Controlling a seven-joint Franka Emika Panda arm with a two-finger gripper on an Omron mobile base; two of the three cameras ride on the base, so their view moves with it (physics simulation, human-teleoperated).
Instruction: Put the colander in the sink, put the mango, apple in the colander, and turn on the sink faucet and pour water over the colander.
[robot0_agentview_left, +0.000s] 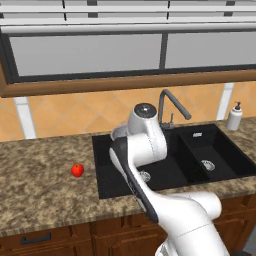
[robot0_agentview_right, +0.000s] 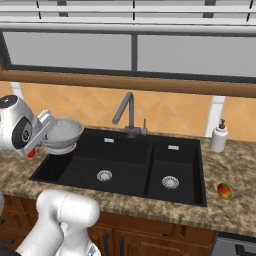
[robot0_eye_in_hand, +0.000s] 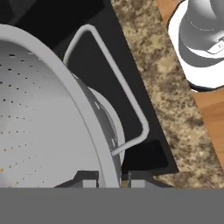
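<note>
My gripper (robot0_agentview_right: 50, 131) is shut on the rim of the silver perforated colander (robot0_agentview_right: 64, 133), holding it in the air over the left edge of the black sink (robot0_agentview_right: 125, 162). In the hand view the rim runs between my fingertips (robot0_eye_in_hand: 113, 180), and the colander (robot0_eye_in_hand: 39, 113) shows its wire side handle. The red apple (robot0_agentview_left: 77, 170) lies on the counter left of the sink. The red and green mango (robot0_agentview_right: 225, 191) lies on the counter right of it. The dark faucet (robot0_agentview_right: 128, 114) stands behind the basins, and no water is in view.
A white soap dispenser (robot0_agentview_right: 218, 136) stands at the back right of the sink. The smaller basin (robot0_agentview_right: 172, 170) adjoins the large one on the right. Granite counter (robot0_agentview_left: 35, 185) runs on both sides, with a tiled wall behind.
</note>
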